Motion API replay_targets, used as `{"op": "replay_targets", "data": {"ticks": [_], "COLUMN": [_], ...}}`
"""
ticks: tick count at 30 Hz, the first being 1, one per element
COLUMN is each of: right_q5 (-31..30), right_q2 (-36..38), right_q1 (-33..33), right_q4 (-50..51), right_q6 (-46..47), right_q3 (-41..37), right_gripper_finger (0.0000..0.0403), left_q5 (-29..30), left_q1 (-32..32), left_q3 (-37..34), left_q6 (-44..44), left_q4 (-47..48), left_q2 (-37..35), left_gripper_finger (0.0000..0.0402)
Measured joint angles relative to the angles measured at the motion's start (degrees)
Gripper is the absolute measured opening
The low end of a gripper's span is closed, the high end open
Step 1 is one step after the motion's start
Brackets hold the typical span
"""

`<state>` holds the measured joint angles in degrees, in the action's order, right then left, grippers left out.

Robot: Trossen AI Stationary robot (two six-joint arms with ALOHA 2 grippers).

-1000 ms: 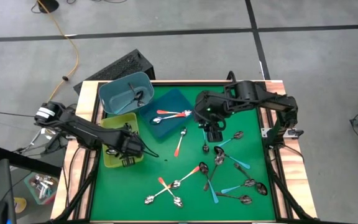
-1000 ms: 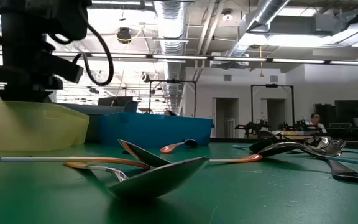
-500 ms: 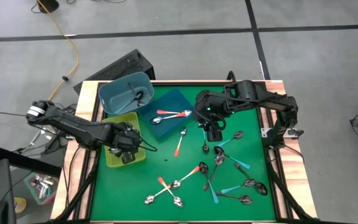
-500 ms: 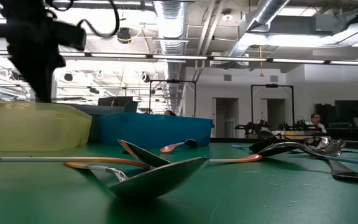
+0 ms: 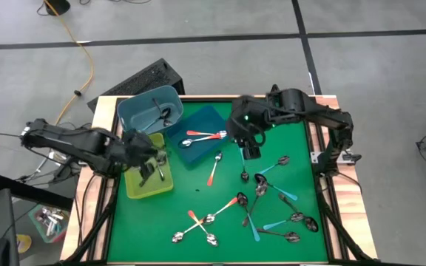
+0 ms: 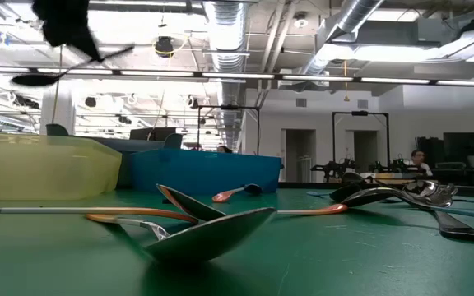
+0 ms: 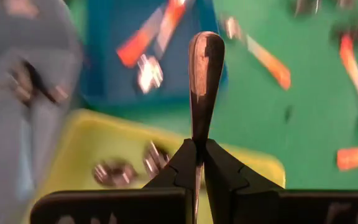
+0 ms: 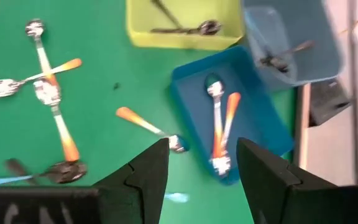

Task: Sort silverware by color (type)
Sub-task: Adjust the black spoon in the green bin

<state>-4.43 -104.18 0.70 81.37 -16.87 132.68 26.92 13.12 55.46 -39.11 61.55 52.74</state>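
- Your left claw (image 7: 198, 163) is pinching a dark metal spoon (image 7: 204, 74) by its handle, handle end pointing outward, and it is hovering above the yellow bin (image 5: 148, 177) at the left side of the desk (image 5: 198, 193).
- Your right claw (image 8: 202, 163) is hanging with its fingers spread and nothing between them, above the green mat close to the dark blue tray (image 5: 202, 131).
- The yellow bin is already holding a few plain metal spoons, the blue tray is holding two orange-handled spoons (image 8: 222, 127), and the grey-blue tub (image 5: 148, 111) behind them is holding at least one dark piece.
- Most of the silverware is still lying loose: one orange-handled spoon (image 5: 214, 168) near the tray, a crossed orange group (image 5: 197, 224) toward the front edge, and a tangle of teal-handled and plain spoons (image 5: 276, 203) on the right half.
- Judging by looks, these spoons are light, stiff and slick, so a held one is likely to swing or slip if gripped near its tip.
- You are best off taking each by the flat handle near its middle, across the narrow width; the rounded bowl is offering poor purchase.
- Where spoons are overlapping, lifting the top one first is probably avoiding dragging its neighbours.
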Motion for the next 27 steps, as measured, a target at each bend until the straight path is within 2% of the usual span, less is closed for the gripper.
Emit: {"op": "replay_targets", "data": {"ticks": [5,13,20,27], "right_q5": [1.94,20.08,33.87,35.93], "right_q2": [0.0,-0.07,-0.06,-0.33], "right_q1": [6.84,19.31,26.47,28.32], "right_q4": [-4.26,-11.82,-28.82,-43.61], "right_q6": [-6.34,-10.65,-11.78,-11.6], "right_q3": [0.02,-0.81,-7.54,-15.45], "right_gripper_finger": [0.0198,0.0198,0.0198,0.0198], "left_q5": [6.66,14.03,13.86,11.34], "left_q1": [-2.28,-6.93,-10.48,-11.1], "left_q3": [7.45,15.86,16.11,16.11], "left_q6": [9.06,28.02,40.15,40.74], "left_q4": [-3.5,-9.68,-17.0,-19.05], "left_q2": [-3.86,-7.77,-13.39,-19.02], "left_gripper_finger": [0.0,0.0,0.0,0.0]}}
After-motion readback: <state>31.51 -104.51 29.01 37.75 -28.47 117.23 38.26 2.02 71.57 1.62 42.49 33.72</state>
